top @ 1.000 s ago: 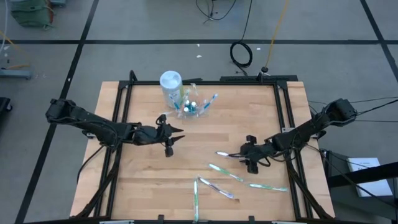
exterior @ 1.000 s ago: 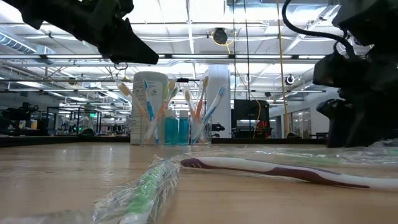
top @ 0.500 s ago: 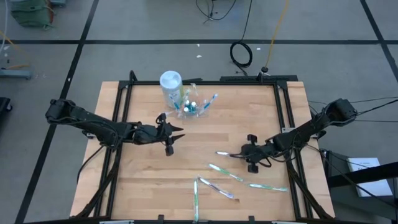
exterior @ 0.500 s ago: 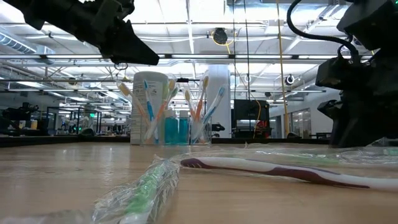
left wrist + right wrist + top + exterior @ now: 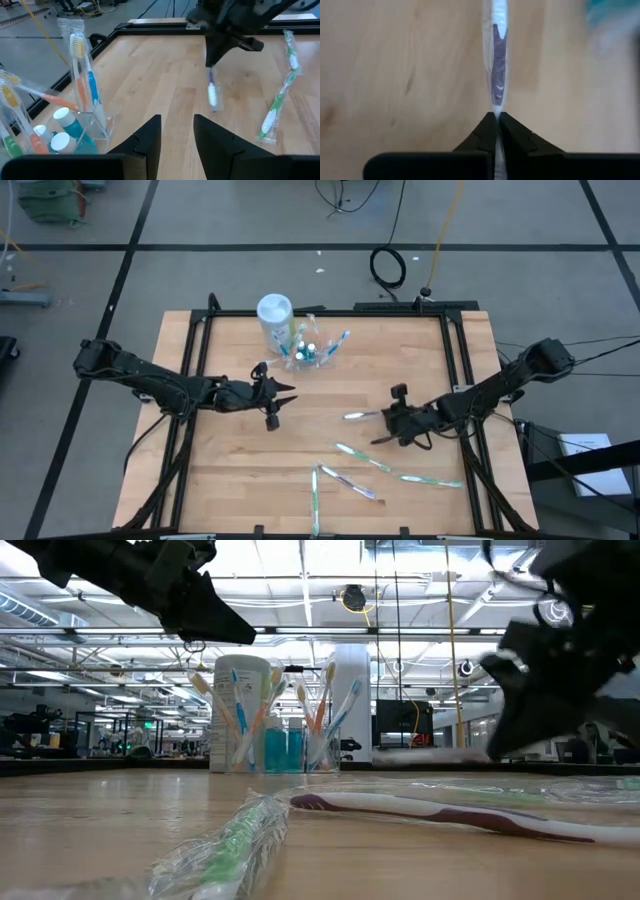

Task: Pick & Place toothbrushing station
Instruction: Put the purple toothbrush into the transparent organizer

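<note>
Purple toothbrush (image 5: 498, 70), still wrapped, sits pinched in my right gripper (image 5: 496, 119) above the table's (image 5: 230, 460) right-centre; my left gripper (image 5: 176, 131), fingers apart, waits near the clear holder (image 5: 305, 350)

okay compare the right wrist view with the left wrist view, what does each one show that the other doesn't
Only the right wrist view shows the right gripper from close up, its fingers shut on the wrapped purple toothbrush. Only the left wrist view shows the clear holder with upright brushes and blue toothpaste tubes, the green wrapped toothbrushes lying on the table, and the left gripper, open and empty. Both show the purple toothbrush and the wooden table.
</note>
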`<state>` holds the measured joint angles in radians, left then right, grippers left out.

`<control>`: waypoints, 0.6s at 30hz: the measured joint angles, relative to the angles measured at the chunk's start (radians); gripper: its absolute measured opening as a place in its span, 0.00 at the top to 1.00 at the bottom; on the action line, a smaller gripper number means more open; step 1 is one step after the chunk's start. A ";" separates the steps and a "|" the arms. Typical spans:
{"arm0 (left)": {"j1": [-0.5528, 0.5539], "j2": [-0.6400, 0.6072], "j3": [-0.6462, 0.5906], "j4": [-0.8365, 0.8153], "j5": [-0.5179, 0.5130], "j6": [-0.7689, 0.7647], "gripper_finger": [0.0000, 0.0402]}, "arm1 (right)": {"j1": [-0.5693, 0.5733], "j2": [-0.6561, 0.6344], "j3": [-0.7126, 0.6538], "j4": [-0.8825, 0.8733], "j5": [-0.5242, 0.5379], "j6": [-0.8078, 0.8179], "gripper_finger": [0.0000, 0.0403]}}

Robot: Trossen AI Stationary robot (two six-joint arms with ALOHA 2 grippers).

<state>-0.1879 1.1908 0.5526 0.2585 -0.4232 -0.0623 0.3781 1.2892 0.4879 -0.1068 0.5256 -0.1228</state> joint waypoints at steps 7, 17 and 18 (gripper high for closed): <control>0.000 0.000 0.000 0.000 0.000 0.001 0.70 | -0.026 -0.001 0.126 0.042 0.234 -0.602 1.00; 0.000 0.000 0.000 0.000 0.000 0.007 0.70 | -0.214 -0.002 0.173 0.393 0.339 -1.501 1.00; 0.000 0.000 0.000 0.000 0.000 0.005 0.70 | -0.230 -0.002 0.173 0.414 0.340 -1.520 1.00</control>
<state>-0.1883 1.1908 0.5529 0.2589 -0.4236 -0.0577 0.1478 1.2873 0.6613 0.3072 0.8658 -1.6426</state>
